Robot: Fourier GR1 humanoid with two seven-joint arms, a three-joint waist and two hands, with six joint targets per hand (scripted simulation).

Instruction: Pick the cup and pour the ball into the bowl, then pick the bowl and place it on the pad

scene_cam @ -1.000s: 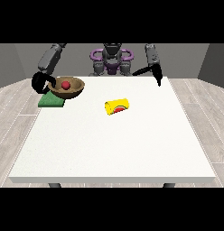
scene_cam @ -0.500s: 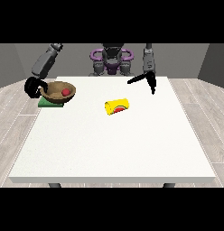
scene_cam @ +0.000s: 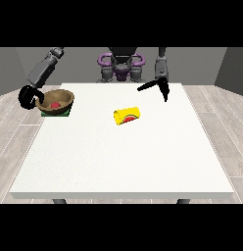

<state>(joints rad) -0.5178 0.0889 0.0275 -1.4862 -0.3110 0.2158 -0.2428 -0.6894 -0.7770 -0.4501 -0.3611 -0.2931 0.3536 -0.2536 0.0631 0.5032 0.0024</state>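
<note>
A brown bowl (scene_cam: 56, 101) with a red ball (scene_cam: 56, 104) inside rests on a green pad (scene_cam: 57, 112) at the table's far left. The hand at the view's left (scene_cam: 28, 96) is curled round the bowl's left rim. A yellow cup (scene_cam: 127, 115) lies on its side near the middle of the table, the red watermelon print on its outside facing the camera. The hand at the view's right (scene_cam: 160, 87) hovers above the far right of the table, its fingers spread and holding nothing.
The white table (scene_cam: 123, 162) stretches wide towards the camera. The robot's torso (scene_cam: 121, 66) stands behind the far edge. Wooden floor surrounds the table.
The bowl has shifted left and settled onto the green pad, with the left-side hand moving along. The right-side hand has swung in toward the table's centre and lowered a little.
</note>
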